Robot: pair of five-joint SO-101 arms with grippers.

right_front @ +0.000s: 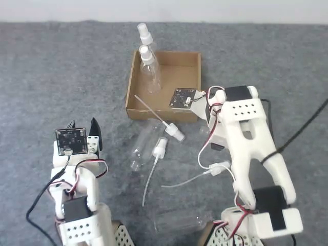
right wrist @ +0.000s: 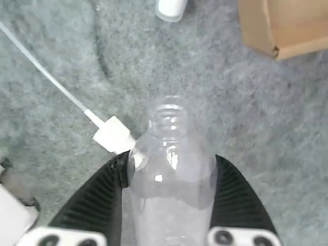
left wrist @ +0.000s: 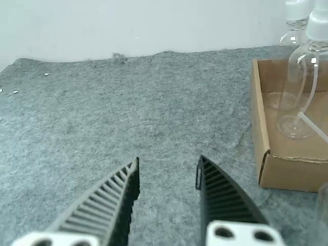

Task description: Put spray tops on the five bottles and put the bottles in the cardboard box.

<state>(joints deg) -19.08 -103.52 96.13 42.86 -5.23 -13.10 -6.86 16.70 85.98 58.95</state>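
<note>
While the left gripper (left wrist: 168,161) hangs over the grey mat (left wrist: 102,102) with jaws wide and empty, two capped bottles (right_front: 149,72) stand in the cardboard box (right_front: 154,112); near its front corner, the right gripper (right wrist: 170,164) clamps an uncapped bottle (right wrist: 171,148).

Grey table (right_front: 61,66), cardboard box (right_front: 148,113), bottles (right_front: 142,145), spray tops (right_front: 174,131)
</note>
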